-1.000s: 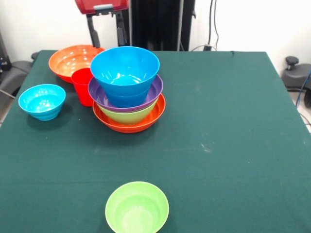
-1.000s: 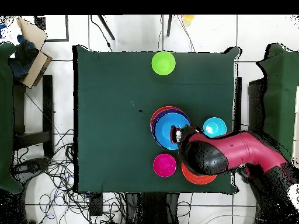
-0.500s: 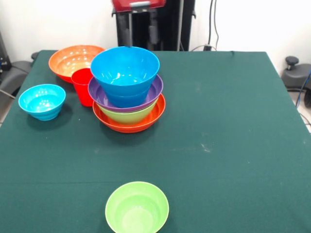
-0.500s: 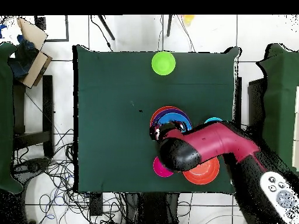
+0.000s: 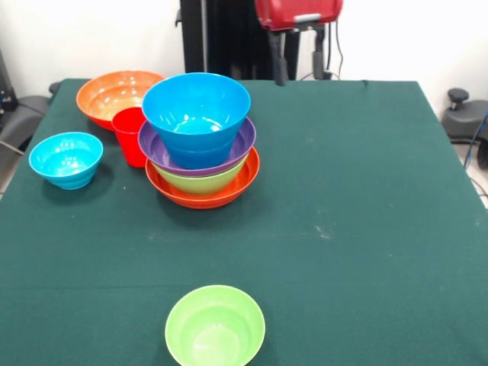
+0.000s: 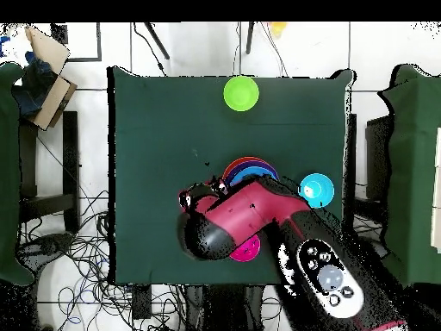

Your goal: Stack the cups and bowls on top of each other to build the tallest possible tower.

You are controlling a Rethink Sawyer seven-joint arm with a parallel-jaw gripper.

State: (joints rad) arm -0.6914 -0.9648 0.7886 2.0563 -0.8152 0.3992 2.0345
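The tower stands left of centre: a wide orange bowl as base, then a green bowl, a purple bowl and a big blue bowl on top. The red cup stands upright against its left side. A second orange bowl sits behind the cup. A small blue bowl is at the left and a green bowl at the front edge. My gripper hangs open and empty high above the middle of the table, right of the tower. In the overhead view the gripper and arm cover most of the tower.
A magenta bowl shows partly under the arm in the overhead view only. The overhead view also shows the green bowl and the small blue bowl. The green table cloth spreads to the right.
In the front view the gripper has moved from above the tower's left side to the right past the tower. The bowls and the cup have not moved.
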